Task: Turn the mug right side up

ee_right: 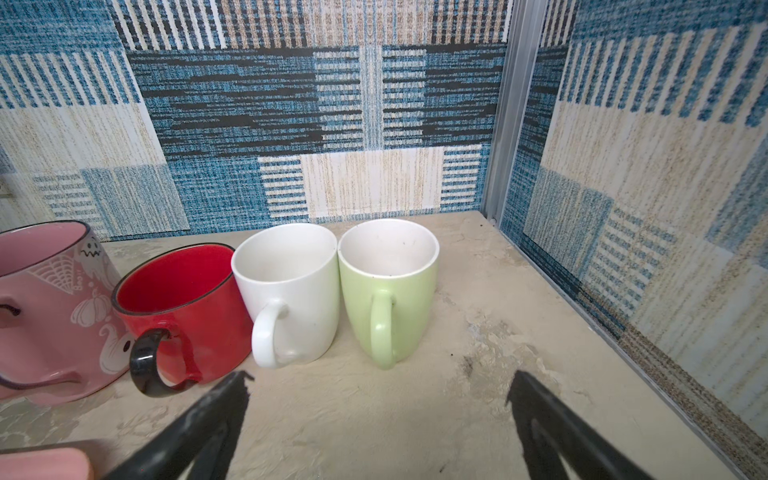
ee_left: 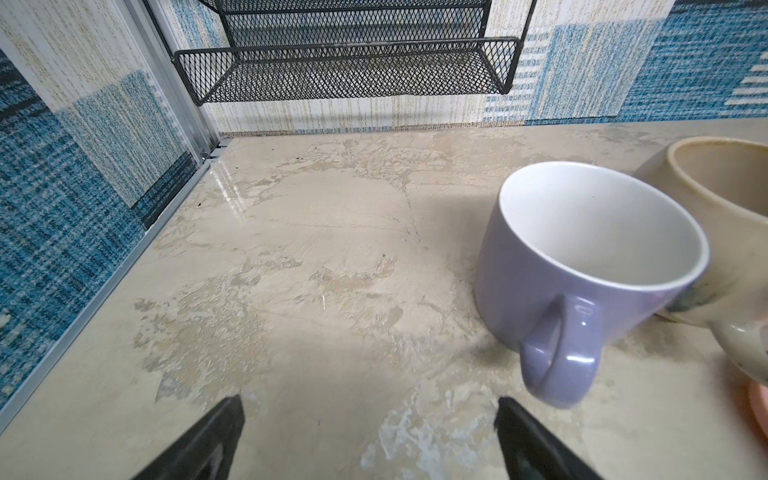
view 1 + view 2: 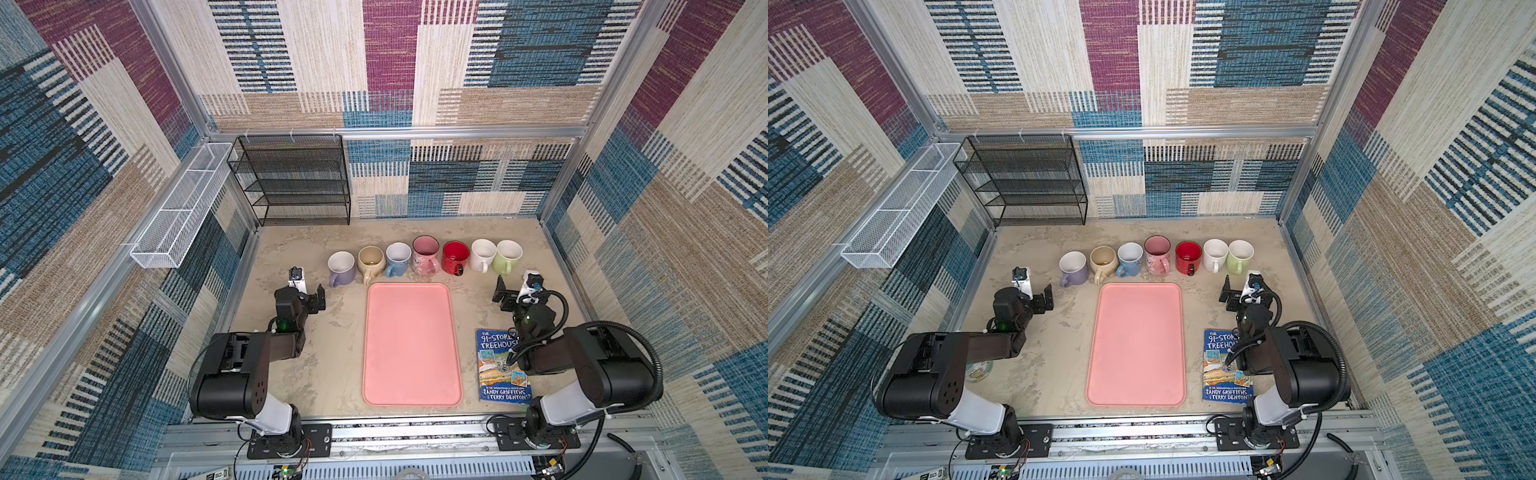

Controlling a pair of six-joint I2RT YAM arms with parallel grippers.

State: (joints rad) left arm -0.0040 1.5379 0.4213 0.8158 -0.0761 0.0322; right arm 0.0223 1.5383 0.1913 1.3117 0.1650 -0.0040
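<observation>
Several mugs stand in a row behind the tray, each with its mouth up: purple (image 3: 341, 268), beige (image 3: 370, 261), blue (image 3: 397, 257), pink (image 3: 425, 253), red (image 3: 455, 257), white (image 3: 483, 254) and green (image 3: 508, 255). No mug shows upside down. My left gripper (image 3: 318, 300) is open and empty, just left of the purple mug (image 2: 582, 257); in the left wrist view its fingers straddle bare table (image 2: 370, 403). My right gripper (image 3: 500, 293) is open and empty, in front of the green mug (image 1: 388, 286) and the white mug (image 1: 291, 291).
A pink tray (image 3: 411, 345) lies in the middle of the table. A blue book (image 3: 500, 374) lies to its right, partly under the right arm. A black mesh rack (image 3: 295, 178) stands at the back left, and a white wire basket (image 3: 183, 208) hangs on the left wall.
</observation>
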